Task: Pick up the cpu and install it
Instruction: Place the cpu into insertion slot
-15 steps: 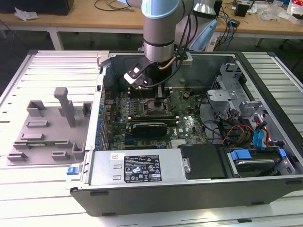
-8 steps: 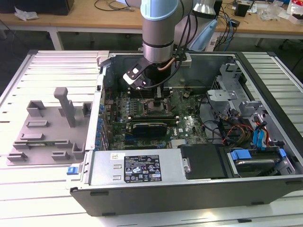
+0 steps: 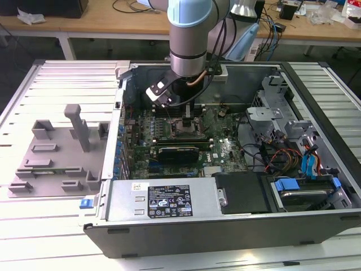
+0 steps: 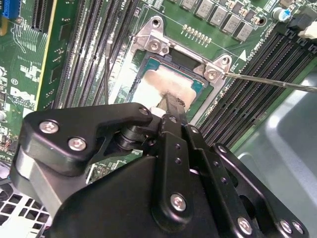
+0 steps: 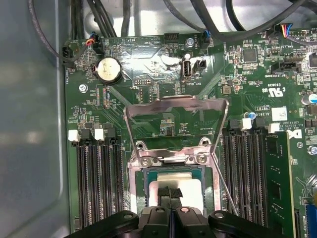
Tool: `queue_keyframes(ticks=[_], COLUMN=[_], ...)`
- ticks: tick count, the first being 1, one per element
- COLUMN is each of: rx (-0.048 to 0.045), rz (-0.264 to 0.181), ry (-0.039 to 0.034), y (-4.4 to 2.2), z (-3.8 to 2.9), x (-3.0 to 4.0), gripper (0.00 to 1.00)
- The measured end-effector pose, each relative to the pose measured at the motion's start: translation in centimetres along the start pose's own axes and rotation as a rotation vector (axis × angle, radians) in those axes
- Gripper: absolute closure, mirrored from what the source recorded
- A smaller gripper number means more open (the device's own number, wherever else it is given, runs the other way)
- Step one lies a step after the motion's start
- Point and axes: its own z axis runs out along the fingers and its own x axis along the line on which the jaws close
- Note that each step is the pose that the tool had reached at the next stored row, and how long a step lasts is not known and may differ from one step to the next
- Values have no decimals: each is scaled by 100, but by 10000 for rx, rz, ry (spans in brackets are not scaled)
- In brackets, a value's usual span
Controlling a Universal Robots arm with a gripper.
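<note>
Silvery-white metal is marking the top of the cpu (image 5: 190, 194), which is lying flat inside the socket frame (image 5: 173, 159) near the middle of the green motherboard (image 5: 148, 74). The frame's metal load plate (image 5: 176, 104) is standing raised on its hinge, leaving the chip uncovered. A thin wire lever (image 4: 272, 82) is sticking out past one corner of the frame.

The gripper (image 5: 171, 192) is hanging straight over the chip. Its two black fingers (image 4: 173, 106) are pressed together with no gap between them and nothing clamped in them. Their tip is sitting at the chip's top face, close to one of its edges. Whether it is actually touching the metal cannot be told. Rows of dark memory slots (image 5: 94, 178) are running along both sides of the socket.

In the exterior view the arm (image 3: 190, 34) is reaching down into the open computer case (image 3: 197, 231). The case is lying on its side on a white slatted table (image 3: 34, 243). A grey plastic tray (image 3: 56, 164) is resting on the same table, just beside the case's wall and nearer the table's edge at the exterior view's left.
</note>
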Motion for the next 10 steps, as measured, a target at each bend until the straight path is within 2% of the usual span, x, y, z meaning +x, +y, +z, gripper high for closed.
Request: queue_keyframes(ticks=[10], rx=[2], rz=[37], ry=[-3], y=[-2], z=[10], x=[11], gripper=[89])
